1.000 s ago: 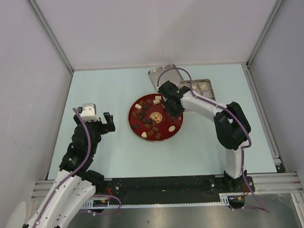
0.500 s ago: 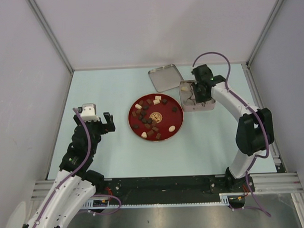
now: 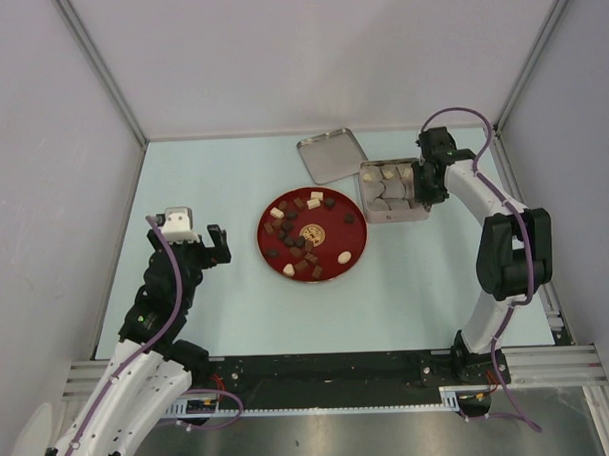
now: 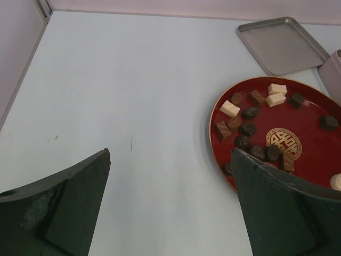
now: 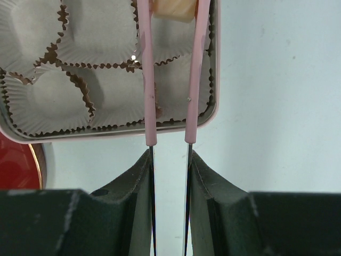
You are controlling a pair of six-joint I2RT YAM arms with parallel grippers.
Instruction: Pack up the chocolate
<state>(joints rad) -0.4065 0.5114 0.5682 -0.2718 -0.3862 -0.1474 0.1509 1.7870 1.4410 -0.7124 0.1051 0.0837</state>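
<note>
Several pieces of chocolate, dark, brown and cream, lie scattered on the red plate and show in the left wrist view too. My right gripper is shut on thin pink tongs. The tongs pinch a cream chocolate over the paper cups of the open tin. From above, the right gripper sits at the tin's right side. My left gripper stands open over bare table left of the plate, also seen from above.
The tin's lid lies flat behind the plate, left of the tin. A couple of cream pieces sit in the tin's far cups. Metal frame rails run along the table's left and right edges.
The right arm swung from the plate's far edge across to the tin, carrying the tongs, and now sits at the tin's right side. The left arm has not moved.
</note>
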